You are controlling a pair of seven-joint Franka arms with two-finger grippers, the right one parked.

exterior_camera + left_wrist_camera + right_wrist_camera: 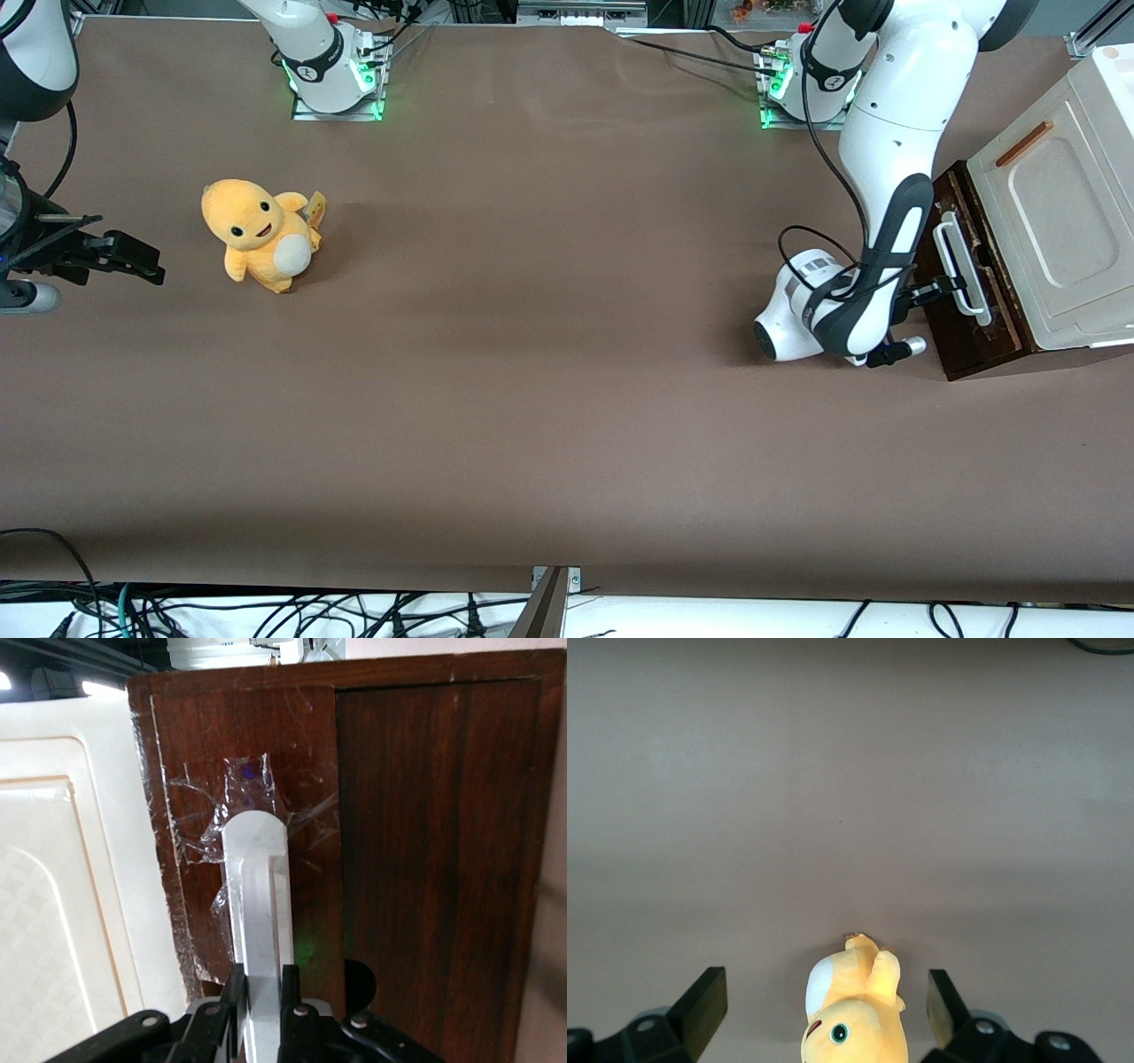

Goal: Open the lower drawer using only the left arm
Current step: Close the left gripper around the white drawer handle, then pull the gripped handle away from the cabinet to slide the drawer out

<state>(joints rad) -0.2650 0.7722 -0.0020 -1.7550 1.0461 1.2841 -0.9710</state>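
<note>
The lower drawer has a dark brown front with a white loop handle, and it sits under the cream panel at the working arm's end of the table. The left arm reaches down in front of the drawer. Its black gripper is shut on the handle, one finger pressed to each side of the white bar. None of the drawer's inside shows.
The cream panel carries an orange-brown bar handle. A yellow plush toy sits on the brown table toward the parked arm's end. Crinkled clear tape sticks to the drawer front around the handle's end.
</note>
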